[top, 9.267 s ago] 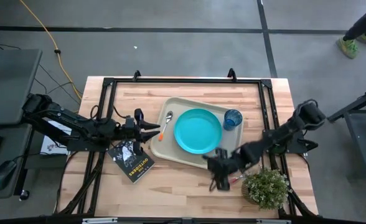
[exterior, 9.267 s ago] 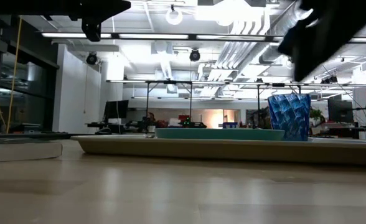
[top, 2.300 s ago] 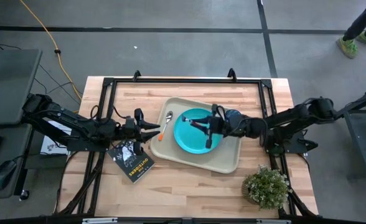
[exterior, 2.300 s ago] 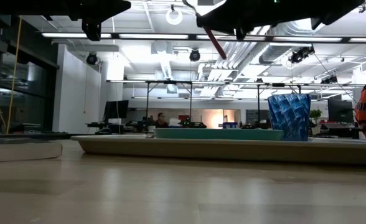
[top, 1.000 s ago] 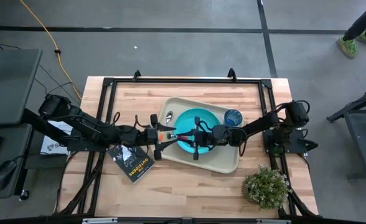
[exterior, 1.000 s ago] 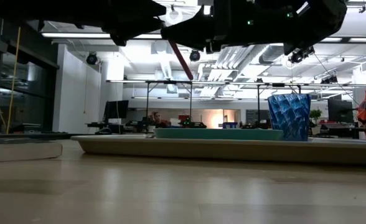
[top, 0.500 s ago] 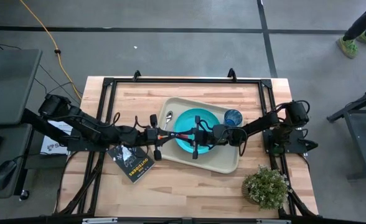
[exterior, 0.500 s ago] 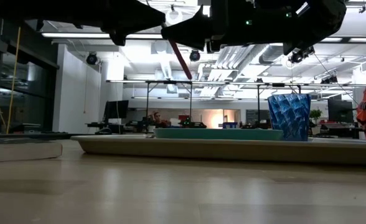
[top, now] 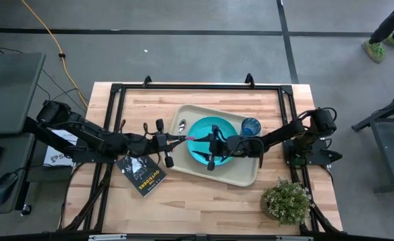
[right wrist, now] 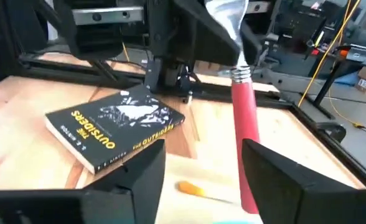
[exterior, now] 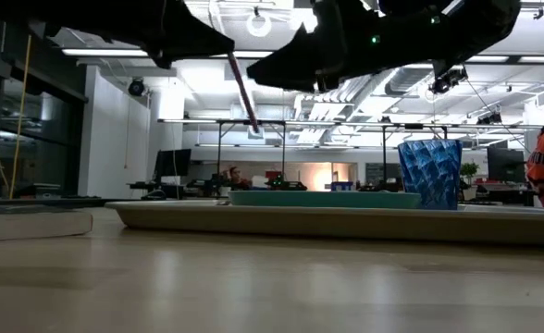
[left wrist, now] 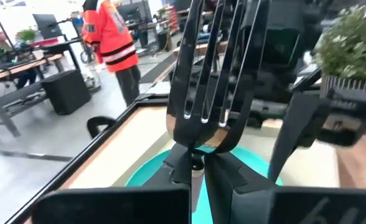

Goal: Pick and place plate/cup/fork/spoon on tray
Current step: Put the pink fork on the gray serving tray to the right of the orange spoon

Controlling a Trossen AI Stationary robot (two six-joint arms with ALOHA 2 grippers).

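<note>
The fork [top: 187,138] hangs in the air between the two tools, above the left edge of the tray [top: 244,179]. In the low view the fork [exterior: 244,92] slants well above the tray [exterior: 346,223].

The left tool [top: 177,140] is clamped on the fork's metal end. In the left wrist view its tool [left wrist: 198,171] has both fingers pressed together on the neck, and the silver tines of the fork [left wrist: 211,74] stand out beyond its tips.

The right tool [top: 199,142] faces the left tool from the other side. In the right wrist view its tool [right wrist: 205,152] has the fingers spread wide. The red-pink handle of the fork [right wrist: 245,137] runs through the gap, nearer one finger. I cannot tell whether that finger touches it.

Under the right tool and its arm lies the turquoise plate [top: 218,126], flat on the tray. In the low view the plate [exterior: 323,197] shows as a thin teal band.

Behind the right tool, along its arm, the blue cup [top: 250,126] stands upright on the tray, just beside the plate. The low view shows the cup [exterior: 429,173] at the tray's right end.

The spoon [top: 181,125] lies on the tray near the left tool's tips, and its orange handle [right wrist: 192,188] shows low in the right wrist view.

Beside the left tool, off the tray, the paperback "The Outsiders" [top: 143,173] lies flat on the wooden bench [top: 204,201]. A small potted plant [top: 287,201] stands on the bench near the right arm's base.
</note>
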